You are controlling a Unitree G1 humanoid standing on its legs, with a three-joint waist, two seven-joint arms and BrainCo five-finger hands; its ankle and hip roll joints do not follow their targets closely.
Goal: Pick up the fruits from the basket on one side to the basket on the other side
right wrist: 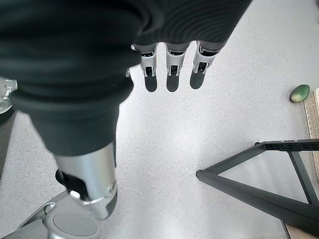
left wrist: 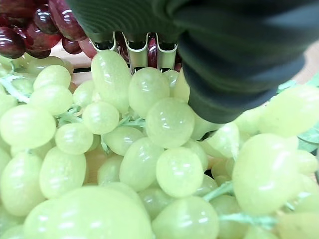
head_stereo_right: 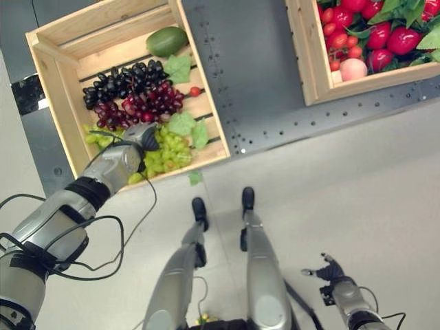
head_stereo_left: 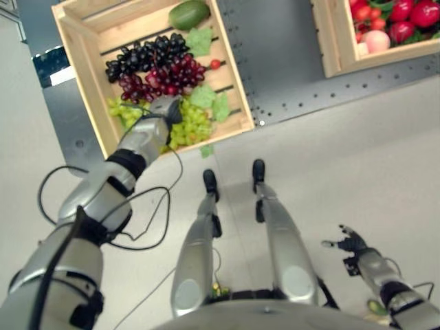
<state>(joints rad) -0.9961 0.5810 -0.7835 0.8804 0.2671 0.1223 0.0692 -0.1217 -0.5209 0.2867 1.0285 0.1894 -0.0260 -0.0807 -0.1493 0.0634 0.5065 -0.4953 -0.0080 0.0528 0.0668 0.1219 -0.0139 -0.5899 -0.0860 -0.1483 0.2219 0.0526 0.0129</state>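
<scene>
Grey perforated surface [head_stereo_left: 289,75] carries two crates. Left hand [head_stereo_left: 165,113] lowered onto green grapes [left wrist: 149,149] in left crate [head_stereo_left: 75,41]; finger closure cannot be told. Grasp step; lift required next.

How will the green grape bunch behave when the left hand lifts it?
The green grape bunch will probably sag, many round berries hanging on thin stems. Its glossy skins look slippery. The left hand should probably cup it.

A dark grey metal bench [head_stereo_right: 261,82] with rows of small holes carries everything up top. Pale speckled grey floor [right wrist: 209,99] lies beneath. A black angled metal frame [right wrist: 259,184] sits on it, and a small green oval object [right wrist: 300,92] lies further out beside it.
</scene>
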